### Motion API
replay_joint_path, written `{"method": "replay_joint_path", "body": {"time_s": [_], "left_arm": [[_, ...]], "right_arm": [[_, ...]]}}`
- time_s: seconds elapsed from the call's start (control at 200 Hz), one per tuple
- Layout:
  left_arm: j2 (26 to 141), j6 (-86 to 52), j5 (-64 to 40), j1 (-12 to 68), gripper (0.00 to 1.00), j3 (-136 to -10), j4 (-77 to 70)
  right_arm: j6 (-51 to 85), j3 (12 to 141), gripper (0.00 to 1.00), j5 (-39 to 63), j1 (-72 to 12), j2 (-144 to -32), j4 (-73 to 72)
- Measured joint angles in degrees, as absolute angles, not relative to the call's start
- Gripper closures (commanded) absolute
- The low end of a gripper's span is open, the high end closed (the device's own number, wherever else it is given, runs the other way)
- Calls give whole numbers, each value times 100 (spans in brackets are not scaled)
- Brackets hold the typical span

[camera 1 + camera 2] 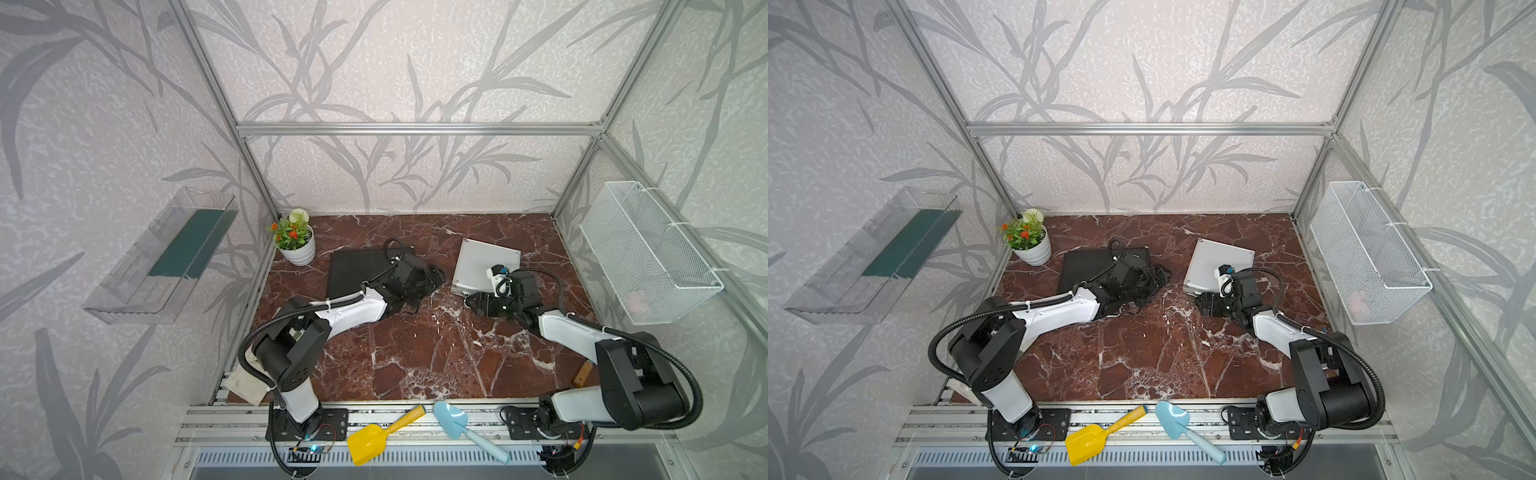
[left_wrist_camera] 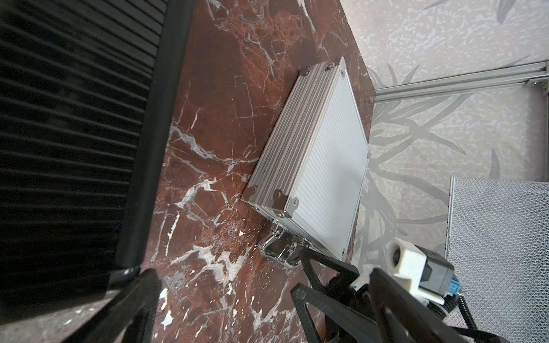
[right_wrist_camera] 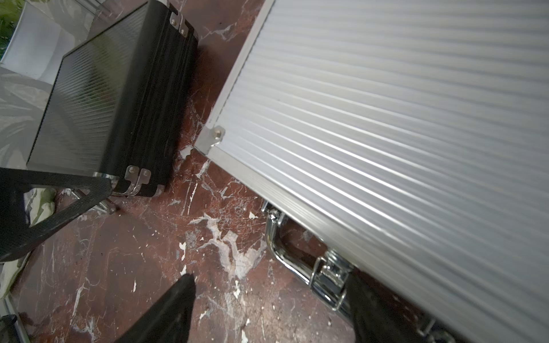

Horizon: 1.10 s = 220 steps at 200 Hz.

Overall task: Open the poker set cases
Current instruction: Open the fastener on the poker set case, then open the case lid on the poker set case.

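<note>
Both poker set cases lie shut on the marble table. The black case point(image 1: 353, 270) point(image 2: 74, 133) point(image 3: 104, 98) is at the left and the silver case point(image 1: 484, 264) point(image 1: 1219, 262) point(image 2: 323, 166) point(image 3: 401, 118) at the right. My left gripper point(image 1: 432, 277) point(image 1: 1158, 275) point(image 2: 267, 297) hangs open past the black case's right front corner, nothing between its fingers. My right gripper point(image 1: 473, 301) point(image 1: 1204, 301) point(image 3: 273, 306) is open at the silver case's front edge. One of its fingers point(image 3: 377, 308) sits beside the chrome latch point(image 3: 326, 279) and handle point(image 3: 282, 252) point(image 2: 279, 252).
A potted plant point(image 1: 296, 243) stands to the left of the black case. A yellow scoop point(image 1: 382, 434) and a blue scoop point(image 1: 465, 428) lie on the front rail. A wire basket point(image 1: 648, 257) hangs on the right wall, a clear bin point(image 1: 162, 257) on the left wall.
</note>
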<state>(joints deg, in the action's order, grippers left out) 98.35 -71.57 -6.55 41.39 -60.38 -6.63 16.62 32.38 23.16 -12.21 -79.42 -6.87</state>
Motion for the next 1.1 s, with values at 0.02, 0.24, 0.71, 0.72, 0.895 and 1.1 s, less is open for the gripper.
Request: {"method": "replay_joint_path", "body": {"time_s": [0.02, 0.24, 0.71, 0.72, 0.895, 1.1], "left_arm": [[9835, -7159, -657, 4136, 1, -6038, -666], [9835, -7150, -659, 4099, 0, -6038, -709], [10584, -6324, -1009, 4049, 4, -7111, -228], [10602, -6287, -1017, 4049, 4, -7146, -209], [11050, -5758, -1199, 4069, 17, -7756, 23], [11651, -5199, -1441, 4136, 34, -8311, 353]], "right_arm": [[1658, 3238, 20, 2294, -1227, -7896, -668], [1638, 3238, 17, 2064, -1243, -7369, -395], [1737, 3225, 26, 1857, -403, -6169, 220], [1732, 3225, 26, 1855, -349, -6156, 235], [1778, 3203, 28, 2047, 473, -6141, 513], [1874, 3116, 38, 2263, 768, -6377, 576]]}}
